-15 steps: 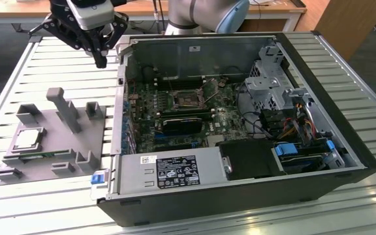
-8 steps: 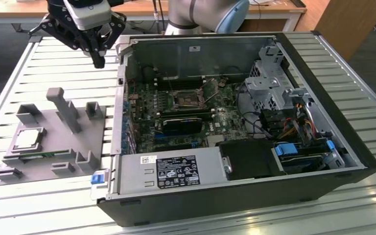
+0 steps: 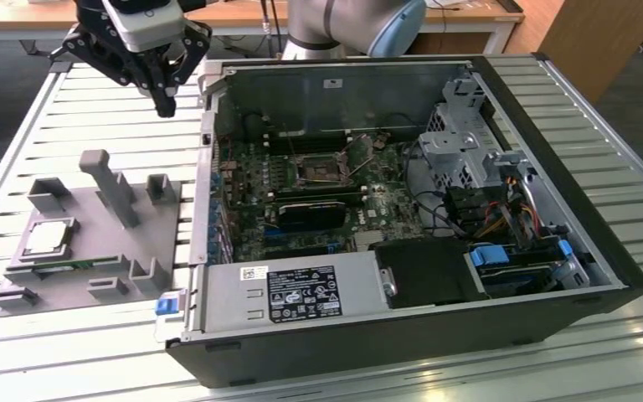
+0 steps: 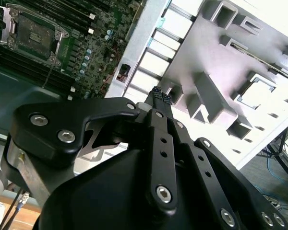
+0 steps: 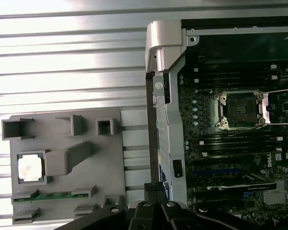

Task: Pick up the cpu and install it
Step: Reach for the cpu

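Exterior view: gripper over table, well apart from cpu seated in grey holder. Second wrist view: fingertips pressed together, empty. First wrist view: motherboard socket.

Only "DELL" on motherboard legible. White sticker on power supply has print and marks, too small to read. Same for small label on case wall.

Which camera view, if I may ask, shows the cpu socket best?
The first wrist view: the cpu socket shows whole, seen straight on. The exterior view has it far off; the second wrist view, at a slant.
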Tool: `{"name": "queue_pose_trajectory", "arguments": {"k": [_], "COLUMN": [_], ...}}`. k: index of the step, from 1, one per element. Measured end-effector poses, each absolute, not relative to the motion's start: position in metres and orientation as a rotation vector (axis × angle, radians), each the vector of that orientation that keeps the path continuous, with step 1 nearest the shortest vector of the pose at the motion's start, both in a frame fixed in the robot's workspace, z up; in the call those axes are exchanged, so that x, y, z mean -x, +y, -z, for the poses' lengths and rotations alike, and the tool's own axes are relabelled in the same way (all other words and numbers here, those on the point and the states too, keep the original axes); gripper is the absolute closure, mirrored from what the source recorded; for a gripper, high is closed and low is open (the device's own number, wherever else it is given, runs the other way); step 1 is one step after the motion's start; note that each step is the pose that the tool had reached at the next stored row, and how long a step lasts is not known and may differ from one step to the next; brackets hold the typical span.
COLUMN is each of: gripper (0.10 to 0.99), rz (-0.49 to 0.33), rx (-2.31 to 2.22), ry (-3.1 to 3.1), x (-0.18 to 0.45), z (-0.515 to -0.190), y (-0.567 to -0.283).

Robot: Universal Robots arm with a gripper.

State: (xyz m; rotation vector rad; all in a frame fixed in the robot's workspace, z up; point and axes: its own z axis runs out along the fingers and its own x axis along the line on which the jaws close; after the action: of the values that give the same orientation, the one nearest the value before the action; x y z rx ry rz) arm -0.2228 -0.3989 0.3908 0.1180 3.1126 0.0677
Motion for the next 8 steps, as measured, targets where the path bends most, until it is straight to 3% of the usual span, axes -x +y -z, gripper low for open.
{"name": "queue_pose_trajectory", "arguments": {"k": [8], "gripper": [0.980], "rz": [-0.068], "rx": [-0.118], "ry": [3.113], "x": [0.2273], "z": [-0.3906], "y": [-0.3989]}}
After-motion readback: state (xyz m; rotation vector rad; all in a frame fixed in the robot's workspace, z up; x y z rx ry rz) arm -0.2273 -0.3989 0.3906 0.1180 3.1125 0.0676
